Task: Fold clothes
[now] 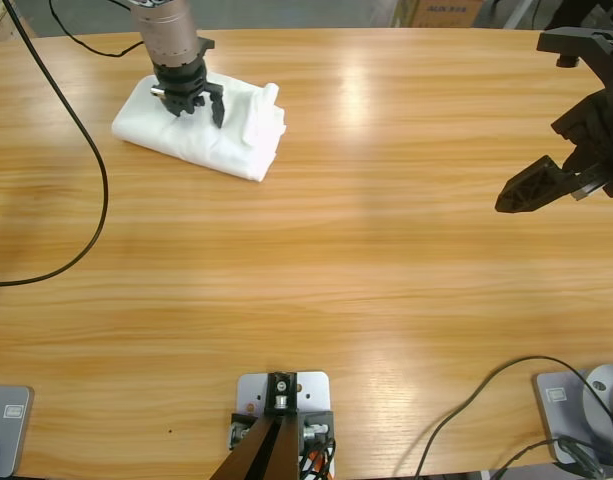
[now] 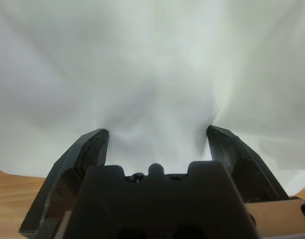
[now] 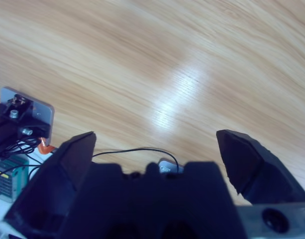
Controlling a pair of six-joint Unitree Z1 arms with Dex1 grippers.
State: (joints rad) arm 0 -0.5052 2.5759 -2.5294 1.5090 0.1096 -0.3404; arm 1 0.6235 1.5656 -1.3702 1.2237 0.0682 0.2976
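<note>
A white T-shirt point(image 1: 211, 133) lies folded into a thick bundle at the table's back left. My left gripper point(image 1: 194, 104) comes down from the top edge and presses its open jaws into the bundle's top. In the left wrist view the white cloth point(image 2: 152, 74) fills nearly everything, dented between the two spread jaws of the left gripper point(image 2: 156, 134). My right gripper point(image 1: 521, 190) hangs at the right edge over bare wood, open and holding nothing. In its own wrist view the right gripper point(image 3: 154, 144) looks down mostly on bare table. No lettering or collar shows.
A black cable point(image 1: 91, 190) loops across the table's left side. Another thin cable point(image 1: 486, 395) curls near the front right corner. The wooden table point(image 1: 366, 230) stretches bare between the two arms.
</note>
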